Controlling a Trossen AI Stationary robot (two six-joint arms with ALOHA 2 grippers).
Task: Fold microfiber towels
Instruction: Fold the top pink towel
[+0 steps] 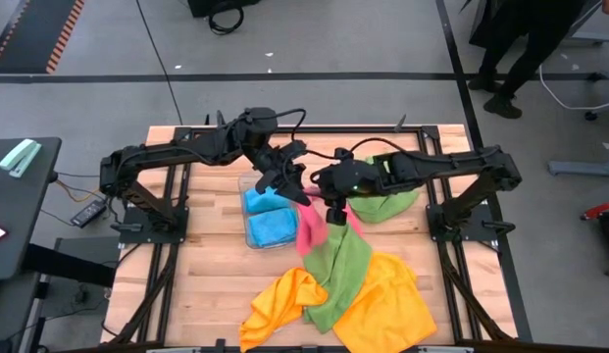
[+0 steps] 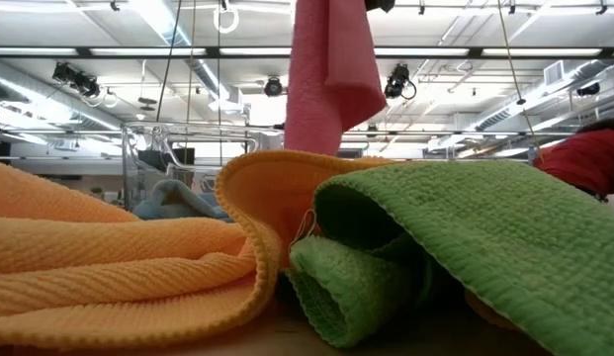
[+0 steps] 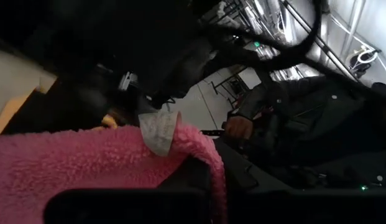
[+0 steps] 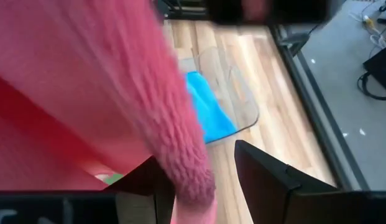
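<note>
Both claws had the pink towel (image 1: pixel 310 227) hung above the tabletop (image 1: pixel 206 275), the left claw (image 1: pixel 296 186) pinched tight on its edge, the right claw (image 1: pixel 335 212) half-closed around it, so I reckoned they should spread it taut before lowering.

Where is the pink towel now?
The pink towel hangs mid-table in the high view, held up between both hands, beside the clear tray and above the green towel.
</note>
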